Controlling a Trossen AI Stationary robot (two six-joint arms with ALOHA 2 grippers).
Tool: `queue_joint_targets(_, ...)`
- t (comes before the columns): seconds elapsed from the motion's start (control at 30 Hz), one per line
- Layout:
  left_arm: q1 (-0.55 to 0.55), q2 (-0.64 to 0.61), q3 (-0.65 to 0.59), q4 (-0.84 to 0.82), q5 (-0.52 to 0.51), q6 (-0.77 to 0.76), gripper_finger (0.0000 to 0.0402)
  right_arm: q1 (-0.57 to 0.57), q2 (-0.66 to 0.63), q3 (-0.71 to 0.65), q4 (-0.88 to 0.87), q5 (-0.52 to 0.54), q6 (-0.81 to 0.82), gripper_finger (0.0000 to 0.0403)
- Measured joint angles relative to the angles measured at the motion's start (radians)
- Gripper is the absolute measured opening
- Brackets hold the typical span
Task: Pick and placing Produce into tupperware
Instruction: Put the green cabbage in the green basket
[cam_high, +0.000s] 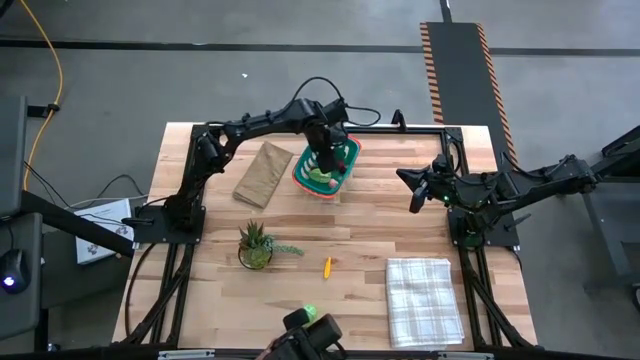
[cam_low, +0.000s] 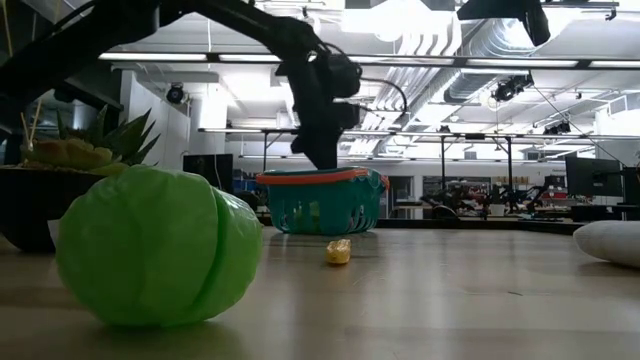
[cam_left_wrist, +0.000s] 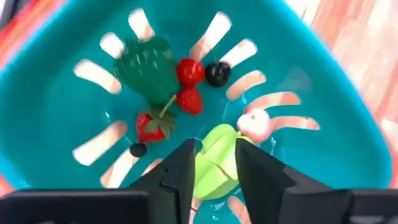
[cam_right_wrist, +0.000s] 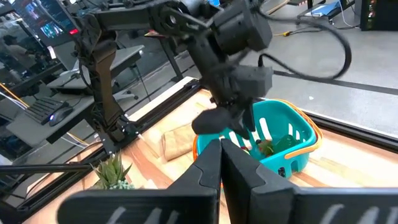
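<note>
The teal tupperware (cam_high: 345, 152) with an orange-red rim stands at the table's far middle. On its floor lie produce pieces: a green pepper (cam_left_wrist: 146, 68), strawberries (cam_left_wrist: 189, 99), dark berries (cam_left_wrist: 217, 73), a pink piece (cam_left_wrist: 255, 124) and a light-green piece (cam_left_wrist: 214, 165). My left gripper (cam_left_wrist: 216, 177) hangs over the tupperware pointing down, open by a narrow gap above the light-green piece, touching nothing. A yellow-orange piece (cam_high: 327, 266) and a green cabbage (cam_low: 160, 245) rest on the table nearer the front. My right gripper (cam_right_wrist: 221, 163) waits shut in the air at the table's right.
A flat brown paper bag (cam_high: 263, 173) lies left of the tupperware. A spiky potted plant (cam_high: 256, 245) stands at the table's left middle. A checked cloth (cam_high: 424, 300) lies at the near right. Bare wood shows between the plant and the cloth.
</note>
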Motion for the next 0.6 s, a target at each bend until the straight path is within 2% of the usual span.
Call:
queue_joint_targets(0.33, 0.000, -0.001, 0.187, -0.208, 0.073, 0.040, 0.0010, 0.000, -0.001, 0.000, 0.000, -0.026, 0.004, 0.0001)
queue_joint_targets(0.6, -0.002, -0.014, 0.233, -0.385, 0.086, 0.055, 0.0001, 0.000, -0.001, 0.000, 0.001, -0.062, 0.009, 0.0001)
